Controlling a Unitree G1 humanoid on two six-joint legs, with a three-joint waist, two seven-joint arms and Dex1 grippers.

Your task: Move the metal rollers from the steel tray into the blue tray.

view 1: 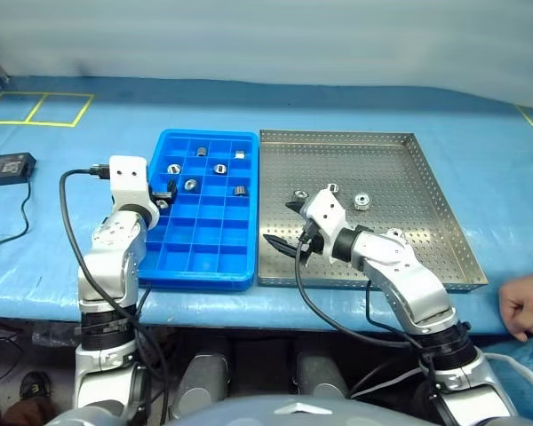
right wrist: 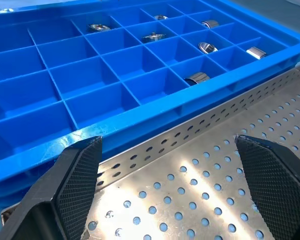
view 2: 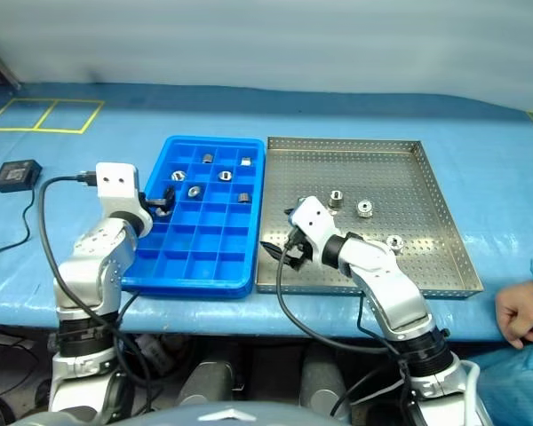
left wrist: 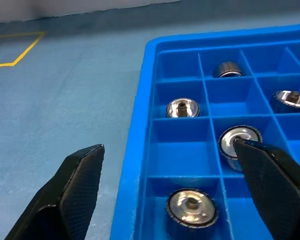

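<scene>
Blue-covered bench (view 1: 355,80): right tool (view 1: 292,227) wide open, empty, closest to the rollers (view 1: 361,201) just beyond it in the steel tray (view 1: 426,257); left tool (view 1: 163,197) open over the blue tray (view 1: 209,266).

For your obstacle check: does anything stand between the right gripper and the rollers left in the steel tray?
Nothing visible does: the open right gripper hovers over bare steel tray, with rollers lying loose beyond it.
</scene>
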